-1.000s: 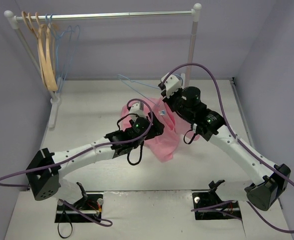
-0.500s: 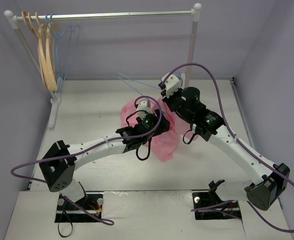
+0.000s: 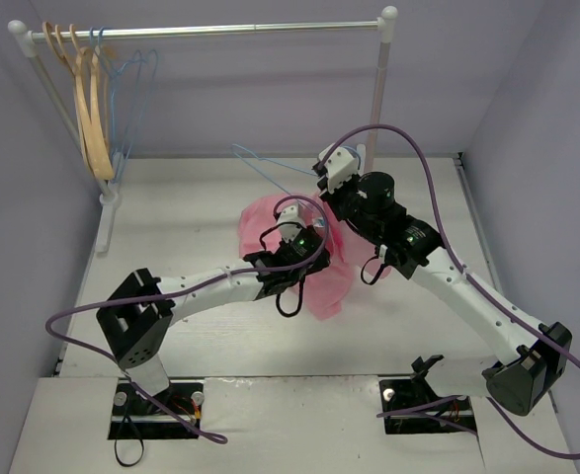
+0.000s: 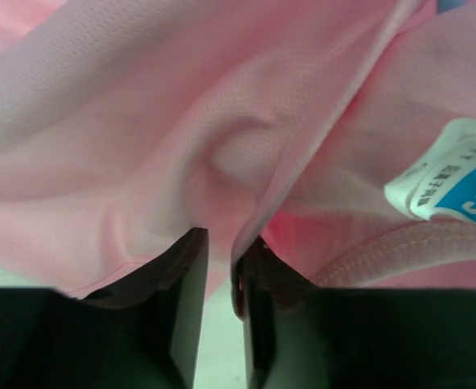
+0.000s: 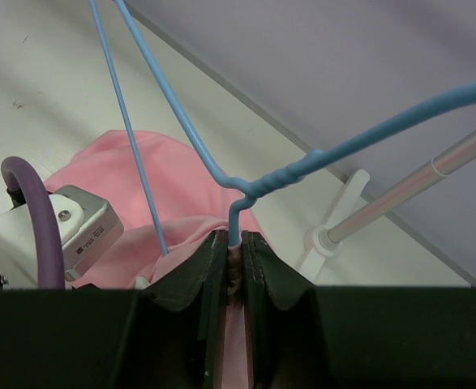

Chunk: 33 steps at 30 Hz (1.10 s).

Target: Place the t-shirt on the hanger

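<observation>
Left arm [image 3: 210, 286] has swung rightward since the earlier frames: its shoulder link sits nearer bottom centre and its wrist further up onto the cloth. Upper left of top view: tan wooden hangers [image 3: 94, 128] and spare blue wire hangers [image 3: 131, 79] on the rail [image 3: 210, 32], well apart from the work. Centre: left gripper [image 4: 220, 243] narrow, fingers closing on a fold of the t-shirt [image 3: 321, 286]. T-shirt pale pink, crumpled in a heap on the table [image 3: 191, 197]; white label [image 4: 448, 174] shows at right of left wrist view. Both wrists overlie the heap and hide its middle. Right of centre: right gripper [image 5: 233, 243] clamped on the hanger [image 5: 286, 172] just below its twisted neck, pink cloth bunched at the jaws. White rack post [image 3: 376, 99] stands behind.
</observation>
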Each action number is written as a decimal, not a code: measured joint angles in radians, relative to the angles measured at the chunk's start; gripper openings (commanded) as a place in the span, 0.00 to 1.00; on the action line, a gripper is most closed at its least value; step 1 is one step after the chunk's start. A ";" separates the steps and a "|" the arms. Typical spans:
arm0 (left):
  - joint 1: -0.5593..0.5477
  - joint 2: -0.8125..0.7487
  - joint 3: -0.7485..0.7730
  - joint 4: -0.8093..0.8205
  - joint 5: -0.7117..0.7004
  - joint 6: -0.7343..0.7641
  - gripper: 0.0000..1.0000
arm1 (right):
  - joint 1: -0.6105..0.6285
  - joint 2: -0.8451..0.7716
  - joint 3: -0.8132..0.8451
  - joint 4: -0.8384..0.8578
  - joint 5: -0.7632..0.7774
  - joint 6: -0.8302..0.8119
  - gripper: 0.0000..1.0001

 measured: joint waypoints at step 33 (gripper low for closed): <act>0.673 -0.262 0.271 -0.545 0.456 0.519 0.00 | 0.029 -0.107 -0.063 -0.156 -0.084 -0.044 0.00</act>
